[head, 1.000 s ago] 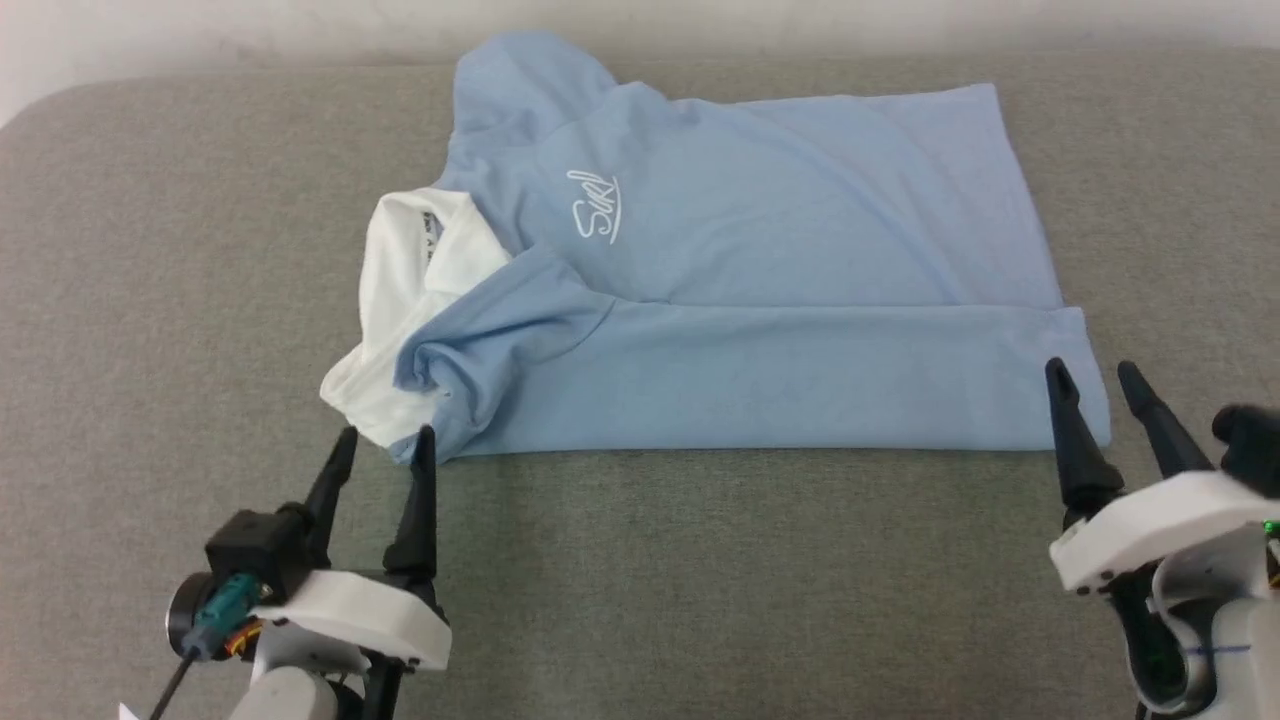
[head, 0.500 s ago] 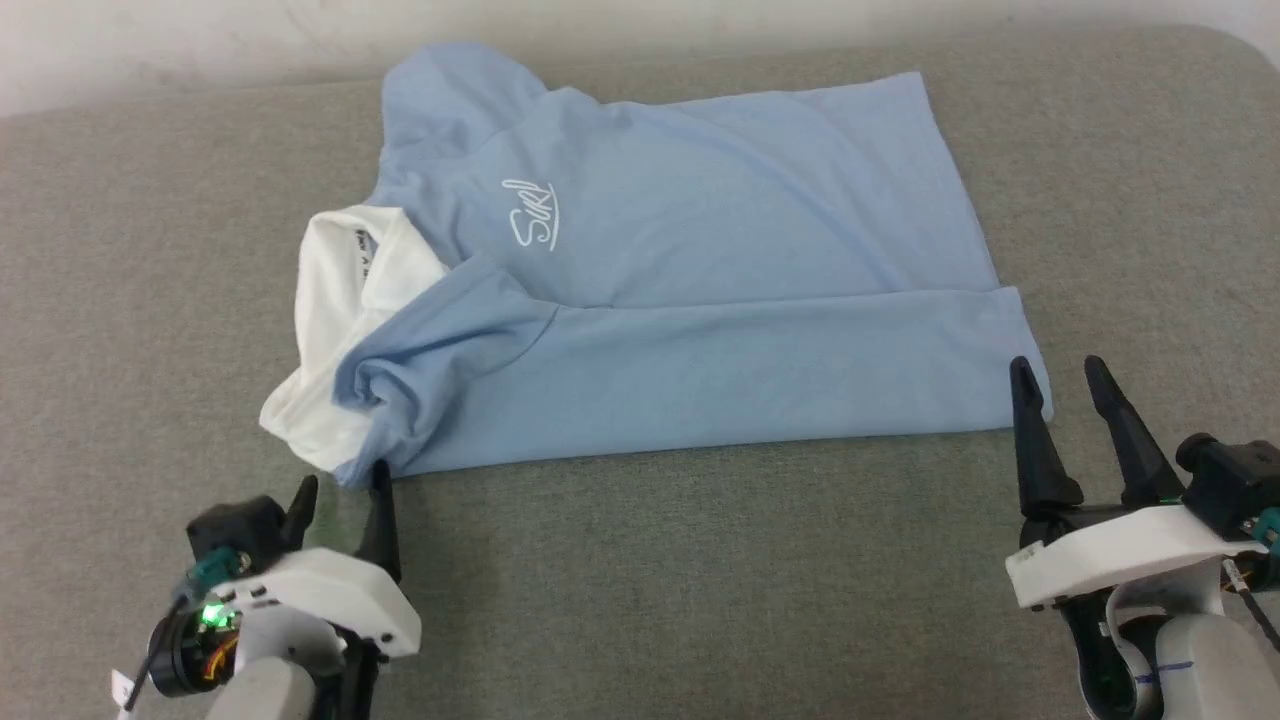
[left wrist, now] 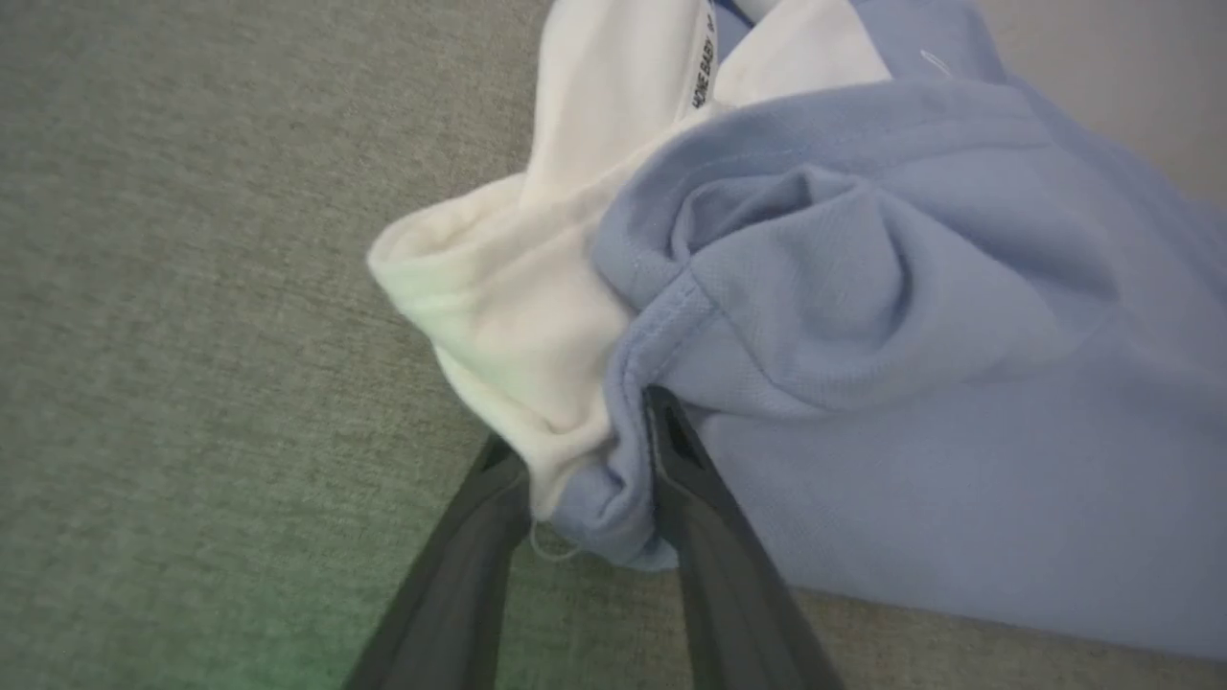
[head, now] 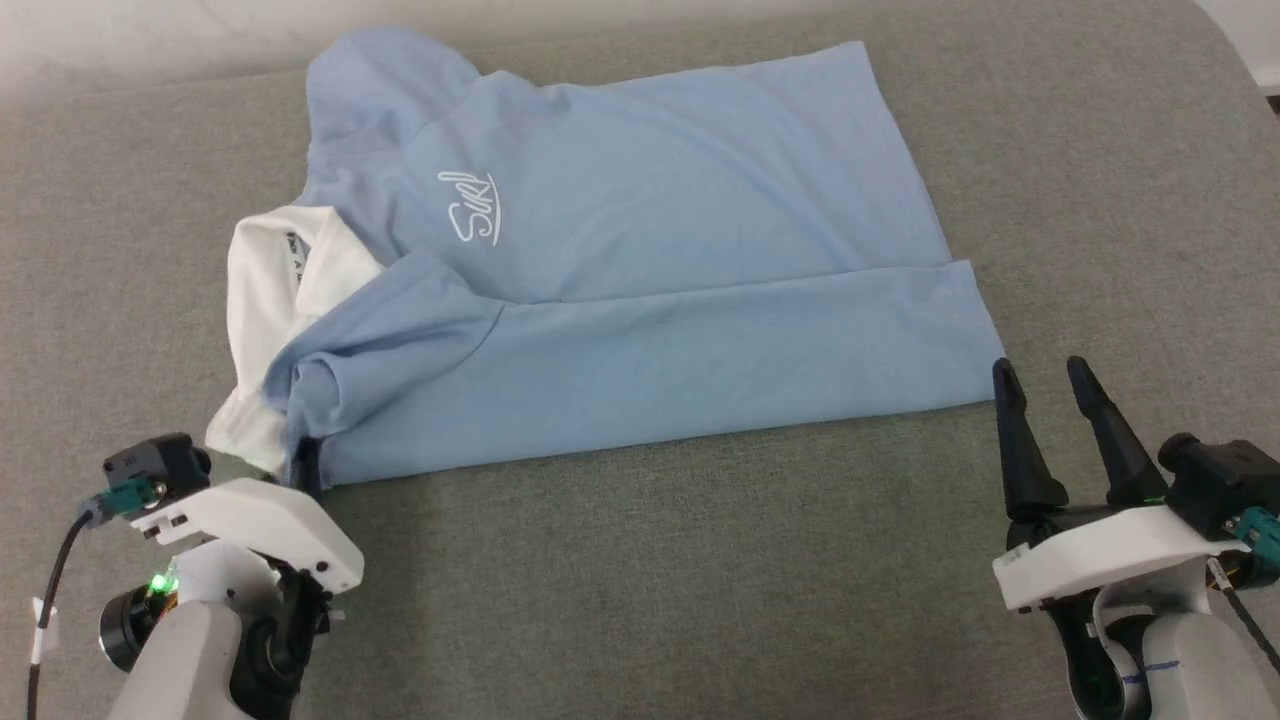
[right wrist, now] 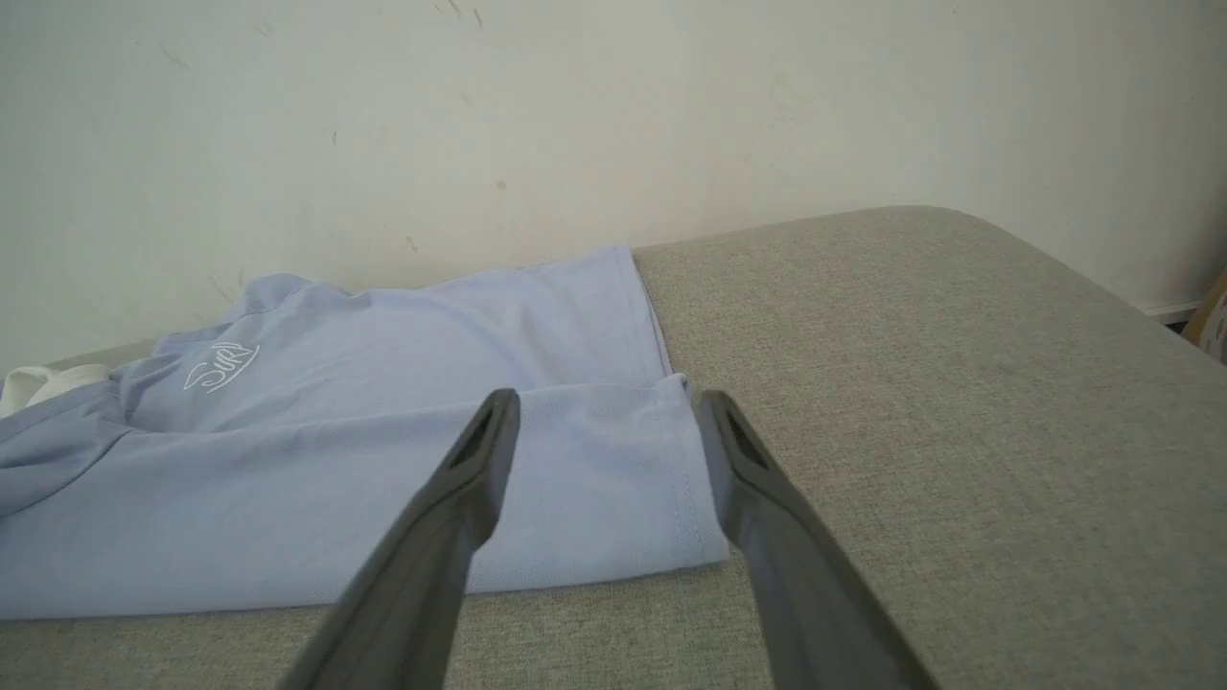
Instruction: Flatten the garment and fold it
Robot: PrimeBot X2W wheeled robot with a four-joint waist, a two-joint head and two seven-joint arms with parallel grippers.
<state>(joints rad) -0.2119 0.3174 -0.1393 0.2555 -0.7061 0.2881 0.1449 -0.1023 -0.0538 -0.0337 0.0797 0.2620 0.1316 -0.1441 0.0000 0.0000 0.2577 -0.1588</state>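
Low in the middle of the left wrist view, the left gripper point(left wrist: 580, 431) has its two dark fingers on either side of a wad of the light blue polo shirt point(head: 640, 250). Blue cloth and white lining are wedged between them. Both fingers touch the wad, but whether they pinch it firmly I cannot tell. The right gripper point(head: 1040, 368), at the lower right of the head view, is spread wide and empty, its tips just beside the shirt's hem corner point(head: 975, 385). The shirt lies across the upper middle of the grey cushion point(head: 640, 580), near long edge turned over, white collar point(head: 265, 270) at the left.

The wad likely holds several layers, so a lift could drag crumpled sleeve and lining together and worsen the bunching. A shallow pinch might slip off. Pulling with one end held alone would probably skew the shirt and spoil the straight folded edge.

The head view hides most of the left fingers behind the white wrist housing. How the layers run inside the wad is concealed, the placket is covered by the fold, and the collar label's print is too small to read.
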